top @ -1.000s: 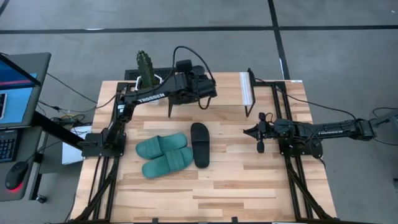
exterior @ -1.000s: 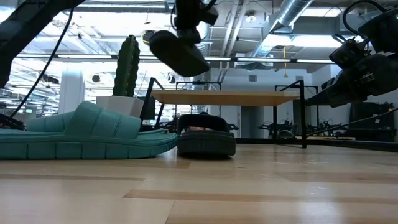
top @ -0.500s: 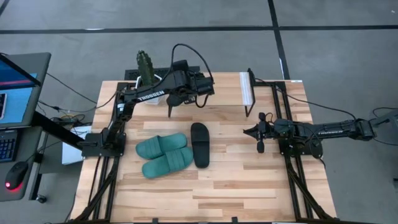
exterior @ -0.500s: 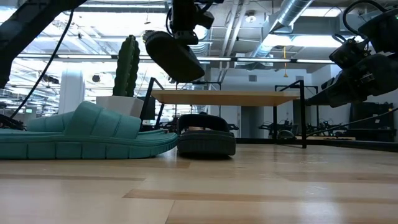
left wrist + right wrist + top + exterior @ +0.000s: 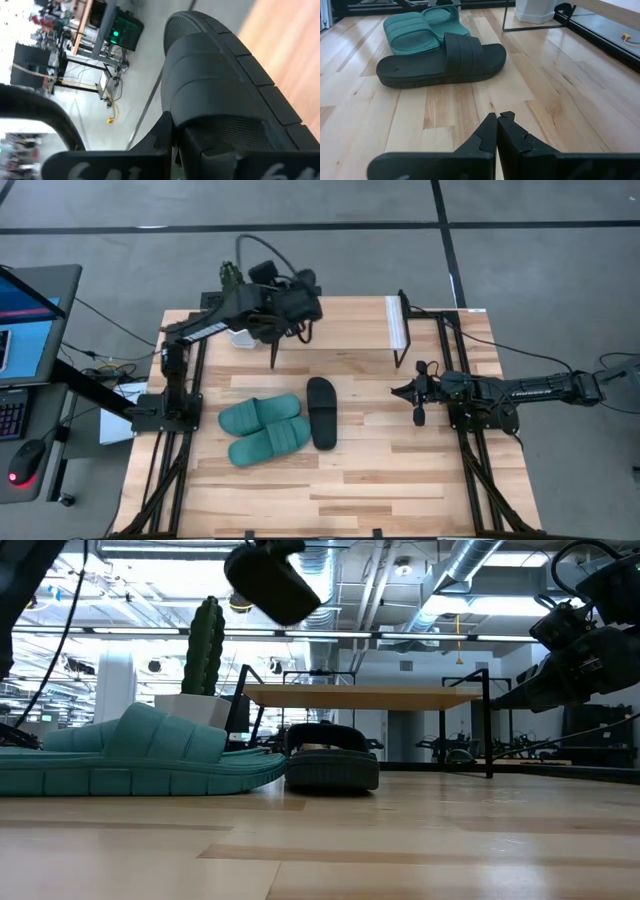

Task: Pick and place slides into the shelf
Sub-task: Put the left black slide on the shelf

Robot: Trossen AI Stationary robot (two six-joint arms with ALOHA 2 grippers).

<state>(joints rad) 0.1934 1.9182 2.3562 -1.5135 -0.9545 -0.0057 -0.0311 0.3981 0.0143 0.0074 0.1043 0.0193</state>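
Observation:
My left gripper (image 5: 297, 310) is high above the table's far edge, over the left end of the shelf (image 5: 360, 697), and is shut on one black slide (image 5: 270, 582). In the left wrist view that slide (image 5: 220, 85) takes up much of the middle and right of the picture. The second black slide (image 5: 321, 411) lies flat mid-table, sole down, with the two teal slides (image 5: 262, 428) side by side just to its left. The shelf's white edge strip (image 5: 398, 325) marks its right end. My right gripper (image 5: 416, 404) is shut and empty, to the right of the slides; it hovers low over the wood (image 5: 498, 120). My left gripper pinches the black slide at its side edge beside the ribbed strap (image 5: 185, 127); the fingers (image 5: 165, 137) hide the exact spot. The slide is lifted clear, well above the shelf top, and hangs tilted with one end lower.
A cactus in a white pot (image 5: 205, 645) stands at the far left corner, beside the shelf's left legs (image 5: 275, 350). Black frame rails run along the table's left and right sides. Bare wood (image 5: 340, 490) stretches along the near half. A desk with a monitor sits off the left.
My left gripper has carried the black slide up and toward the table's far-left corner, the arm folding back. The slide has risen from just above the shelf top to well above it, staying tilted. The right arm and the slides on the table have kept still.

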